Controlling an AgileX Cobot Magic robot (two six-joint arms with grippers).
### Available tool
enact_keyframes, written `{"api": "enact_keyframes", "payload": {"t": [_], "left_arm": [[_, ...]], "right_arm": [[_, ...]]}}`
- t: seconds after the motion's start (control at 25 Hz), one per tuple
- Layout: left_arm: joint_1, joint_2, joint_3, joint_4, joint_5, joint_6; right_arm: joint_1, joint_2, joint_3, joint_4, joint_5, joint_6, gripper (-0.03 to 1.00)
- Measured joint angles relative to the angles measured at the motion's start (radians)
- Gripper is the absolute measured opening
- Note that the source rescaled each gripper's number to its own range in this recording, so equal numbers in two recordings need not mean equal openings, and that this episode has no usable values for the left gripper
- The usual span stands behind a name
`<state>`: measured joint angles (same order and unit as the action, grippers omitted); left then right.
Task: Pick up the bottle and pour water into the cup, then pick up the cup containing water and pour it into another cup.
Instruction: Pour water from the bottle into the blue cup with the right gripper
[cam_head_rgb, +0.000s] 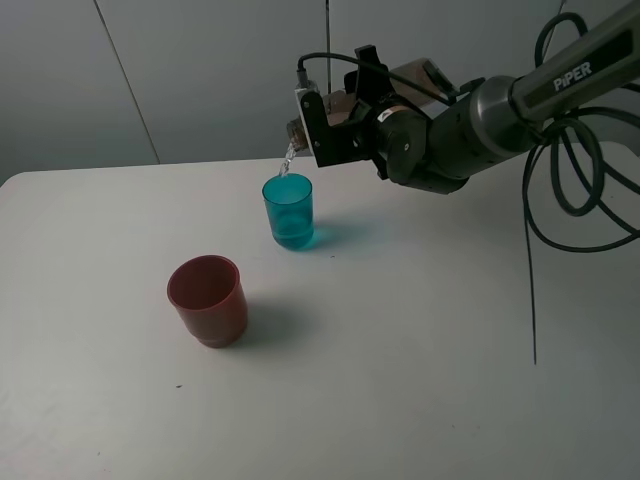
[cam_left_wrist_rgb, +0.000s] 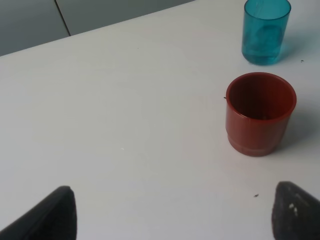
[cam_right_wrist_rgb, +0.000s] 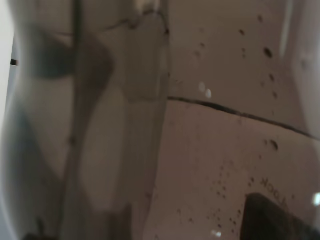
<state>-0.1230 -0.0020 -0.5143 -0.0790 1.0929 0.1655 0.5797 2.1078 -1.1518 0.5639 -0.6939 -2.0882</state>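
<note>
Pouring in hand. My left fingers (cam_left_wrist_rgb: 50, 215) hang apart, idle. Nearest on the bench (cam_head_rgb: 420, 380) stands another cup (cam_head_rgb: 207, 300); the cup (cam_head_rgb: 288, 212), at its 1 o'clock, takes the stream (cam_head_rgb: 287, 160). My right fingers (cam_head_rgb: 328, 135) clamp the tilted bottle (cam_right_wrist_rgb: 150, 125). Next: right it once filled. Only the high view shows the stream.
</note>
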Motion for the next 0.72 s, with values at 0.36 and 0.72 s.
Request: {"api": "enact_keyframes", "payload": {"t": [0.36,0.72], "left_arm": [[0.0,0.0,0.0,0.0,0.0,0.0],[0.0,0.0,0.0,0.0,0.0,0.0]], "right_arm": [[0.0,0.0,0.0,-0.043,-0.004,-0.002,0.01],[-0.016,0.0,0.0,-0.105,0.005,-0.002,0.01]]}}
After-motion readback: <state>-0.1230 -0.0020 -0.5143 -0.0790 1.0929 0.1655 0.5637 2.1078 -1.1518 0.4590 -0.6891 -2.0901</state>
